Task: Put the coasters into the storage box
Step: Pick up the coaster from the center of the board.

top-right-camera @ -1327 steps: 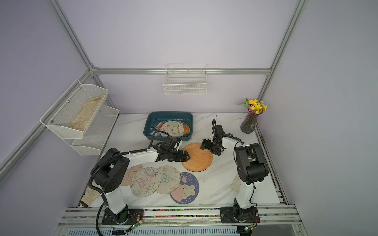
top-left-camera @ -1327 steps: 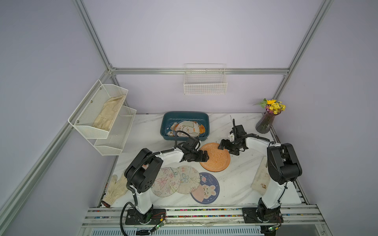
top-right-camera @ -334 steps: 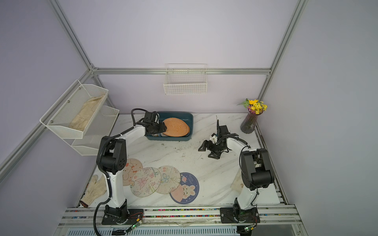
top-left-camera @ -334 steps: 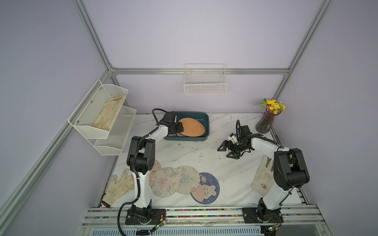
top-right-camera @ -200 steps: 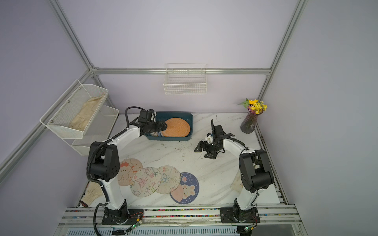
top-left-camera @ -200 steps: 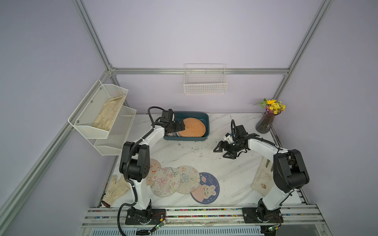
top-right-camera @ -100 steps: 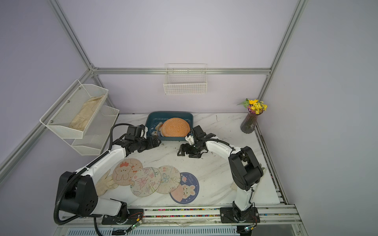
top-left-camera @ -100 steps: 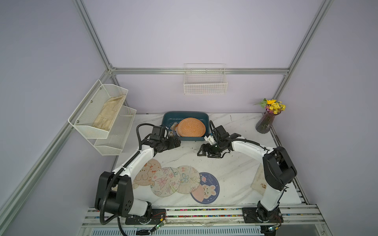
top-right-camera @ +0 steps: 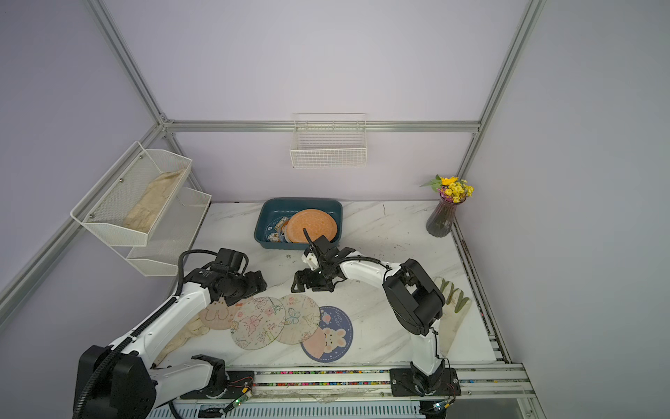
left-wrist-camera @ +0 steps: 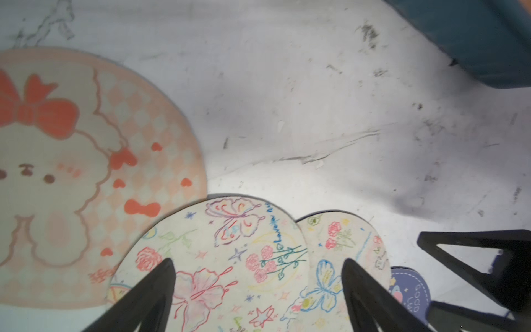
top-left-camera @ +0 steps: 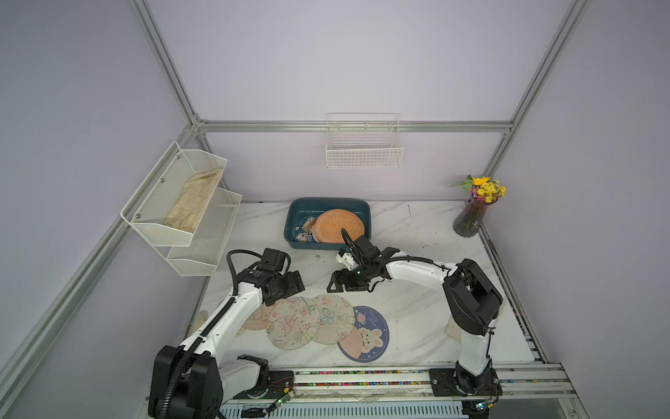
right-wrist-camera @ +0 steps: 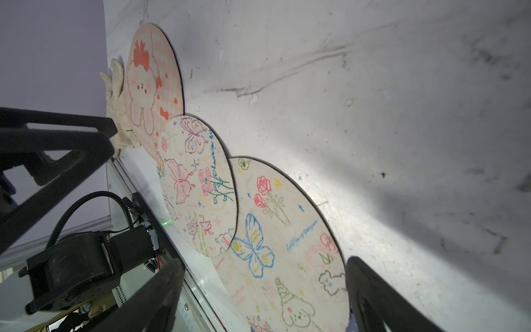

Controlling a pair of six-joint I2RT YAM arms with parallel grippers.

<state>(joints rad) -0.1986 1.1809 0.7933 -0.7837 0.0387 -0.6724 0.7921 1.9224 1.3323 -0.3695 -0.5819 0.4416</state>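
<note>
White marble-look tabletop (top-left-camera: 417, 232), boxed in by lilac walls, holds a job you have partly done. The storage box (top-left-camera: 315, 246) sits at the back centre, well apart from the row in front, and inside it the orange coaster (top-left-camera: 339, 225) lies on top of printed coasters (top-left-camera: 304, 229) whose edges peek out beside it; how many are under there you cannot tell. Four coasters are left for you near the front edge, overlapping in a row: the pink bunny coaster (left-wrist-camera: 71, 178), the pink-butterfly coaster (top-left-camera: 292, 323) lapping over it and over the blue-butterfly coaster (top-left-camera: 335, 319), and the navy bear coaster (top-left-camera: 366, 337) at the end. Your left gripper (left-wrist-camera: 257, 263) hangs over the pink-butterfly coaster with its jaws spread and nothing between them; your right gripper (right-wrist-camera: 265, 263) is poised over the blue-butterfly coaster, jaws likewise wide apart and empty. I judge you between placements, the next pick not yet made. As for writing, the navy bear coaster carries "GOOD" in pale capitals, with a second line too cut off to read. Both butterfly coasters bear slanting blue script, one seeming to begin "Love", the rest too small. No brand shows on the storage box or arms. Further out, cream gloves (top-right-camera: 451, 304) lie at the table sides, a wire shelf (top-left-camera: 159, 203) and a wire basket (top-left-camera: 362, 145) hang on the walls, and a vase (top-left-camera: 469, 217) of yellow flowers stands in the far corner.
</note>
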